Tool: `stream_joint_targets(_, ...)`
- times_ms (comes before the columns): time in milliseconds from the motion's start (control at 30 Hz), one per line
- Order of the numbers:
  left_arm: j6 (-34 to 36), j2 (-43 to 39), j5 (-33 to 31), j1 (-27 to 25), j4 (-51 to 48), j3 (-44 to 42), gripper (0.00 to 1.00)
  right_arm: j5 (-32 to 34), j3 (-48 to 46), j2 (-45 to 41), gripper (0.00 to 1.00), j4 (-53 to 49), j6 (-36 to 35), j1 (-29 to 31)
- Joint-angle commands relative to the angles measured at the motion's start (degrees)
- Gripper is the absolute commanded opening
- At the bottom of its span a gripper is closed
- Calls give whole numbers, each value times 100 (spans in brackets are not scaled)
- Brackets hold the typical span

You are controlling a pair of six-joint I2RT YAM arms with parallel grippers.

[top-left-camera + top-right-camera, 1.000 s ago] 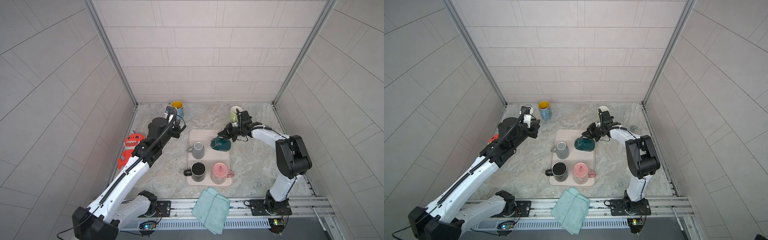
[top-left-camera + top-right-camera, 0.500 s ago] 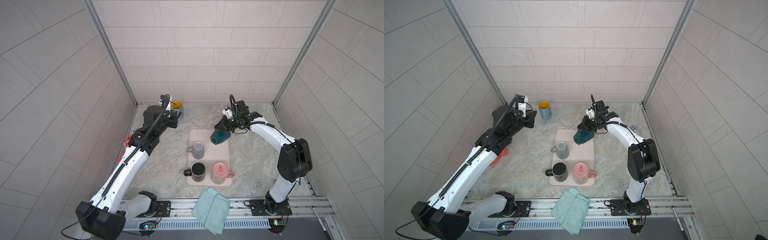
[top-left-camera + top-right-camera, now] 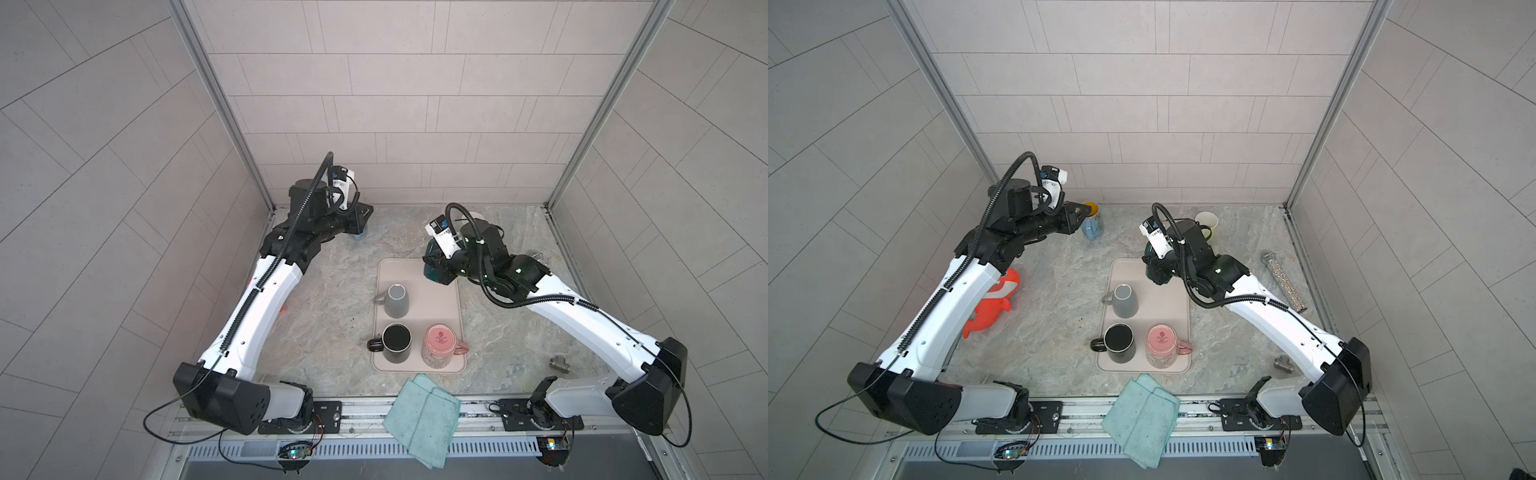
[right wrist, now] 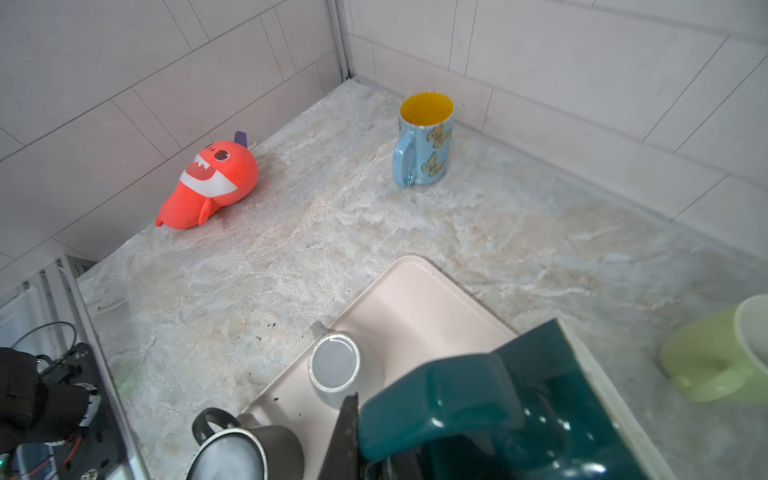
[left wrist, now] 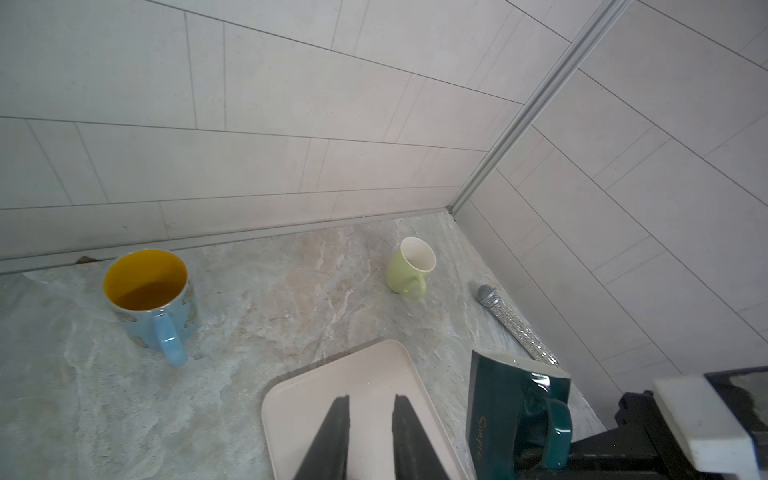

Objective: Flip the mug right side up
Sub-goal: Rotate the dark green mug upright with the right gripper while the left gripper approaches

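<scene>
Mug (image 5: 509,411) sits in your right gripper (image 3: 441,272), clear of the tray (image 3: 440,311) and held over its far right corner. The jaws are closed tight on the handle. In the left wrist view the teal loop runs straight into the black gripper, with the body of the mug off to one side. In the right wrist view one finger (image 4: 345,436) lies just beside the handle, and the other is hidden behind the mug. A pale edge shows at one end of the body, but you cannot tell whether it is the rim or the base, nor which end is up. In both top views the gripper covers most of the mug, leaving only a sliver of teal.

Your left gripper (image 5: 370,436) is a little way open with nothing between its fingers. It hangs near the blue mug (image 3: 1093,226) at the far left.

A second ago the mug lay on its side on the tray's far right part, with the right gripper low at its handle. Half a second ago it was already off the tray and tilted, and now it is higher. The left arm has risen and drawn back from beside the tray toward the far-left corner. The grey mug (image 3: 395,300), black mug (image 3: 397,343) and pink mug (image 3: 440,347) have not moved.
</scene>
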Motion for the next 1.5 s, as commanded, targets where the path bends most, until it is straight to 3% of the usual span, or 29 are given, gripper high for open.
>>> stream_joint_targets(0, -401, 26, 1075, 37, 5, 165, 25, 477, -39, -313, 0, 1052, -973, 44)
stream_joint_targets(200, -1324, -76, 2539, 39, 1165, -322, 27, 384, 38, -459, 0, 1091, -1606, 210)
stream_joint_targets(300, -1720, -188, 2818, 24, 1768, -579, 32, 319, 148, -421, 0, 1069, -1707, 257)
stream_joint_targets(433, -1745, -159, 2981, -20, 1790, -642, 38, 439, 360, -312, 0, 980, -1856, 441)
stream_joint_targets(567, -1745, -162, 2960, -99, 1742, -712, 43, 511, 524, -166, 0, 937, -1923, 555)
stream_joint_targets(900, -1548, 12, 2602, -394, 1238, -547, 45, 895, 822, 245, 0, 729, -2063, 814)
stream_joint_targets(1267, -729, 195, 2084, -698, -35, -122, 45, 1016, 1079, 541, 0, 680, -2103, 839)
stream_joint_targets(1467, -546, 263, 1884, -854, -264, -21, 45, 969, 1205, 655, 0, 560, -2064, 837)
